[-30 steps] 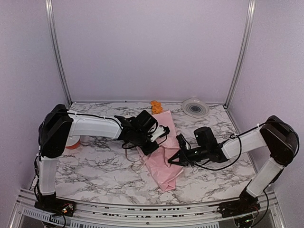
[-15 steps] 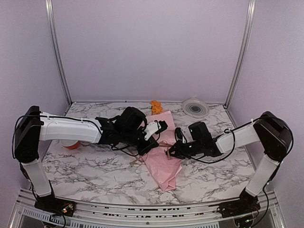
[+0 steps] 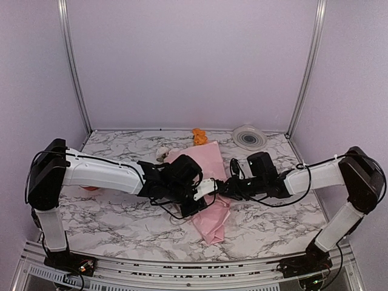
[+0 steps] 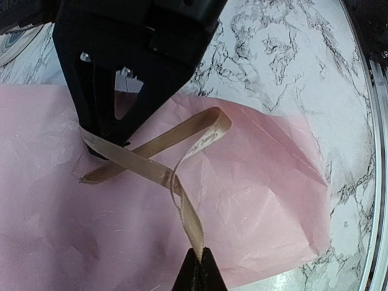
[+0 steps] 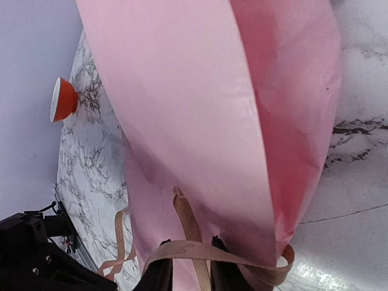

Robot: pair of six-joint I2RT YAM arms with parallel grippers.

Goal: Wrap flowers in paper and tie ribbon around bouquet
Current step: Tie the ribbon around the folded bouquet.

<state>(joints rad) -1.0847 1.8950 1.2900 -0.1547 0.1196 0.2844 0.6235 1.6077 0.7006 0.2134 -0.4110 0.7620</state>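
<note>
The bouquet [image 3: 212,223] lies on the marble counter [image 3: 121,218] between the two arms, its narrow end toward the arm bases and its wide mouth toward the far wall. The pink paper [image 4: 254,182] is rolled into a cone, and from above its inside cannot be seen. An orange bloom [image 3: 199,135] shows just past the wide rim, and a pale flower head [image 3: 162,152] lies just to the left of that rim. The tan ribbon [image 4: 182,130] runs in a loose loop over the paper's middle. The left tool [image 4: 199,274] is pinched tight on one strand of it. The right tool [image 5: 189,270] has its jaws a narrow way apart, with the ribbon draped across its fingertips [image 5: 159,270] and one strand running between them. A white-grey disc [image 3: 249,137] sits at the far right corner, and an orange bowl [image 5: 62,99] stands well off to the left.
</note>
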